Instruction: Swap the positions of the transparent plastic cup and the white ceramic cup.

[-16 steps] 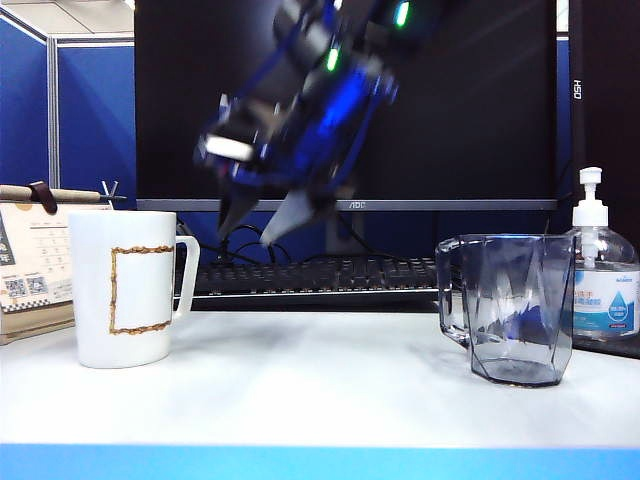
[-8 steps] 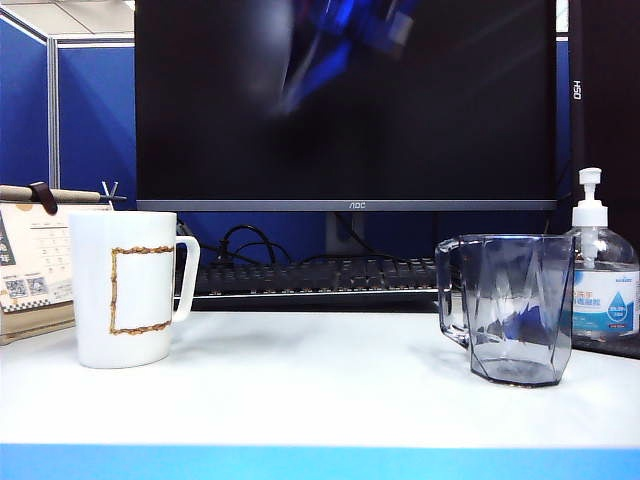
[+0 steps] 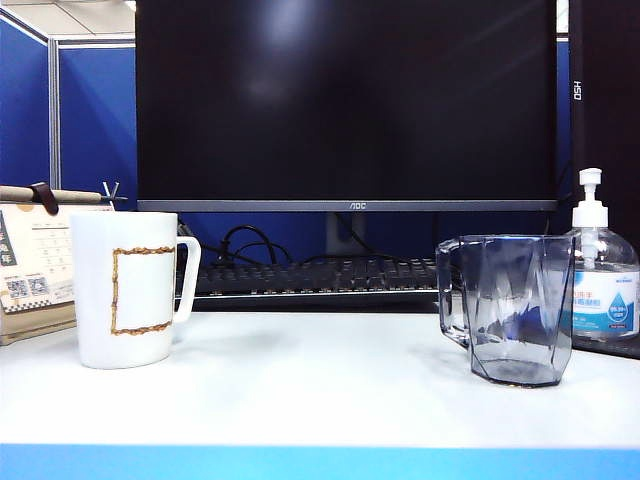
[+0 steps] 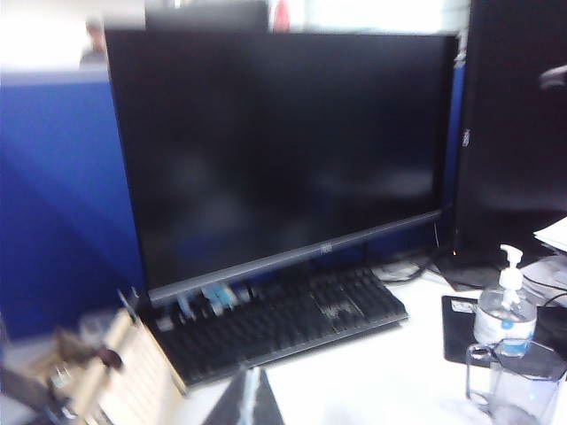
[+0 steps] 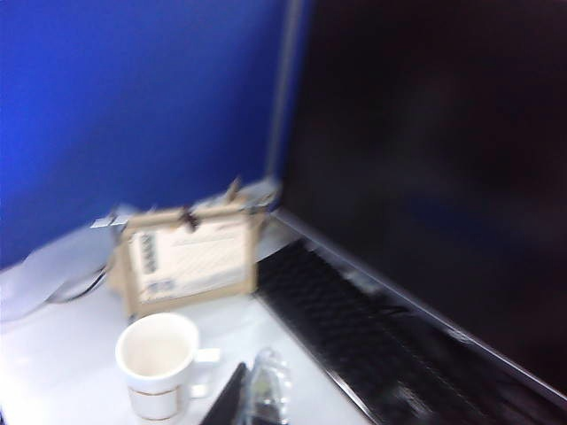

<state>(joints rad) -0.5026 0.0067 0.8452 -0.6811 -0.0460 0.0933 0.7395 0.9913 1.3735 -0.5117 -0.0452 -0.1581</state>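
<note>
The white ceramic cup [image 3: 125,290] with its gold frame stands at the table's left, handle to the right. At the right stands the transparent plastic cup [image 3: 510,305], its handle on the left. Neither arm shows in the exterior view. My left gripper [image 4: 246,400] is shut on nothing, high above the table, with the transparent cup [image 4: 512,390] off to one side below it. My right gripper [image 5: 252,396] is also shut and empty, hovering high beside the white cup [image 5: 159,361], apart from it.
A black monitor [image 3: 345,100] and keyboard [image 3: 310,278] fill the back. A pump sanitizer bottle [image 3: 603,285] stands just behind the transparent cup. A desk calendar [image 3: 35,270] stands behind the white cup at the far left.
The arm that hung in front of the monitor has lifted out of the top of the exterior view. Both cups stay where they were.
</note>
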